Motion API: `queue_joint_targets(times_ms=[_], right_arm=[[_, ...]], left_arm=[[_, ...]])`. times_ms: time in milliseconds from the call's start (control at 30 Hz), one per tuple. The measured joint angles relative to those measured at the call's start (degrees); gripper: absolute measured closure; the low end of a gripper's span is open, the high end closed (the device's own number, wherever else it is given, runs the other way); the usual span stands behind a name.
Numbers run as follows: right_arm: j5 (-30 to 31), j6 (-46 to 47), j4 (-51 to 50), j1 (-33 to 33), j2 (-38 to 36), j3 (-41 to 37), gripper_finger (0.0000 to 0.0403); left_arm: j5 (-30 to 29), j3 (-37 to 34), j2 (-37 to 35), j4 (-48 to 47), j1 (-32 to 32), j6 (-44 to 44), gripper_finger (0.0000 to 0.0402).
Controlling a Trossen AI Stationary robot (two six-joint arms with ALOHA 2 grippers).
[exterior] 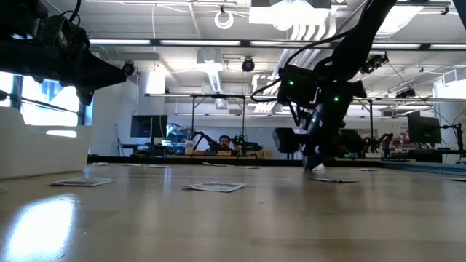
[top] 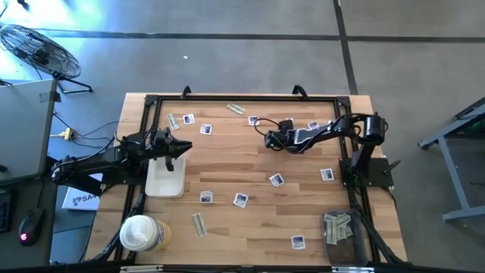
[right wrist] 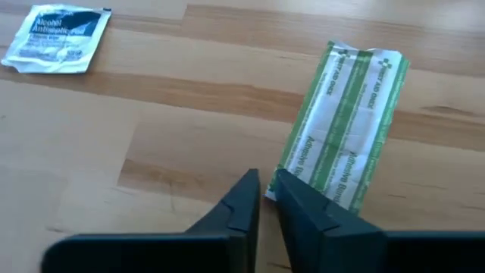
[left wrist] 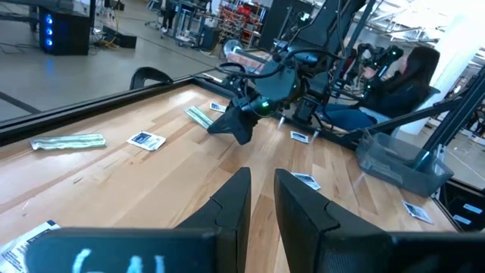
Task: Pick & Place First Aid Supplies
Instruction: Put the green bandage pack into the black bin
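High view: wooden table [top: 250,171] with small packets scattered over it, among them square white ones [top: 276,180] near the centre and [top: 298,242] at the near edge, and a pale strip [top: 198,224] near the tub [top: 139,232]. A white tray [top: 166,178] lies at the table's left side; the left gripper [top: 180,145] hovers just beyond it, fingers nearly together, nothing seen in them. A dark bin [top: 341,231] at the near right corner holds several strips. The right gripper [top: 268,139] reaches over the far middle of the table, close to a square packet [top: 254,120]. Low view: right gripper [exterior: 314,164] points down with its tips at the table surface; flat packets [exterior: 215,187] lie in the foreground; a person sits in the room far behind. Left wrist view: left fingers [left wrist: 236,201] stand close together with a slim gap, holding nothing; the right arm shows beyond, low over the wood, with strips [left wrist: 68,142] and square packets [left wrist: 145,140] around. Right wrist view: right fingers [right wrist: 241,199] are nearly closed, tips at the lower corner of a green-striped strip [right wrist: 345,125] lying flat on the wood; whether the strip is pinched I cannot tell. A white square packet [right wrist: 58,38] lies well apart.
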Motion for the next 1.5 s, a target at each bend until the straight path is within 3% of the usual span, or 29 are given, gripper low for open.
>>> queue_joint_targets(times_ms=[133, 267, 433, 700, 967, 1267, 1367, 1500], right_arm=[[1.4, 0.1, -0.3, 1.3, 0.1, -0.1, 0.0399], [3.3, 2.3, -1.0, 3.5, -1.0, -0.3, 0.0398], [-1.4, -0.2, -2.9, 6.1, -7.1, -0.7, 0.0401], [-0.4, -2.2, -4.4, 11.0, -16.3, -0.5, 0.0402], [-1.4, -1.9, -9.6, 15.5, -20.5, -0.3, 0.0402], [-8.9, -5.3, -20.9, 19.2, -20.1, -0.4, 0.0403], [-9.4, -4.3, -17.4, 20.5, -19.8, -2.1, 0.0403], [-9.3, 0.6, -4.6, 21.0, -18.2, -6.9, 0.0403]], left_arm=[[0.0, 0.0, 0.0, 0.0, 0.0, 0.0, 0.0341], [0.0, 0.0, 0.0, 0.0, 0.0, 0.0, 0.0341], [0.0, 0.0, 0.0, 0.0, 0.0, 0.0, 0.0341], [0.0, 0.0, 0.0, 0.0, 0.0, 0.0, 0.0341], [0.0, 0.0, 0.0, 0.0, 0.0, 0.0, 0.0341], [0.0, 0.0, 0.0, 0.0, 0.0, 0.0, 0.0341], [0.0, 0.0, 0.0, 0.0, 0.0, 0.0, 0.0341], [0.0, 0.0, 0.0, 0.0, 0.0, 0.0, 0.0341]])
